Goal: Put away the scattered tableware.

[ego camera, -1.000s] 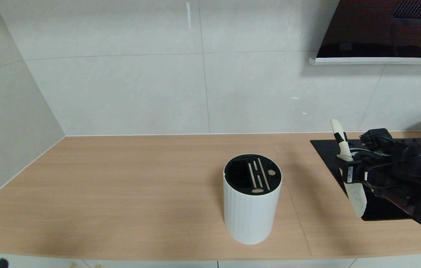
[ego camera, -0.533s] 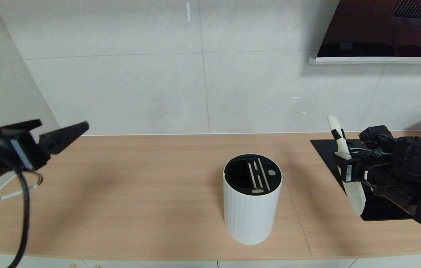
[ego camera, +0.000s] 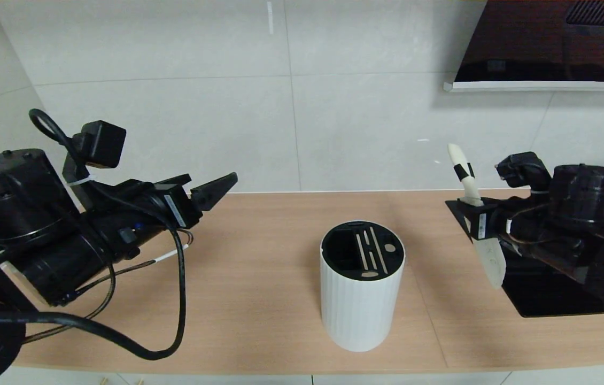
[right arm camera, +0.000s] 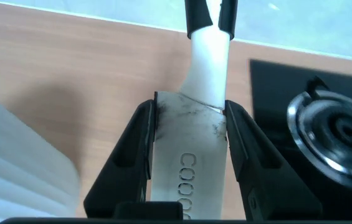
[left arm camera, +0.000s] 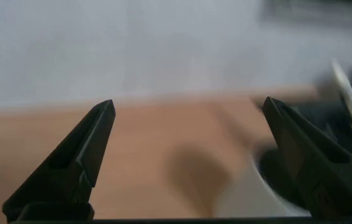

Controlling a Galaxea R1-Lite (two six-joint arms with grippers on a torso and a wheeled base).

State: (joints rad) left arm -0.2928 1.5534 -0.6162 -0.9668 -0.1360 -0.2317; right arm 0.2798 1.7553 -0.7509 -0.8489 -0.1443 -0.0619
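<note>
Right hand [ego camera: 481, 222]: clamped on the flat white blade of the knife [ego camera: 492, 262], just under the handle, with one black finger on each side.
Knife: in the air over the right part of the bench [ego camera: 259, 256], at the left edge of the cooktop [ego camera: 542, 299]. The smooth cream handle with a black band is up and the blade is down, slightly tilted.
Left hand [ego camera: 213, 175]: its pointed, wedge-shaped black fingers are wide apart and hold nothing, over the left part of the bench.
Holder [ego camera: 358, 305]: a white ribbed cylinder with a black slotted top, upright near the front edge.
Bench: pale wood grain, matte.
Cooktop: glossy black glass.
</note>
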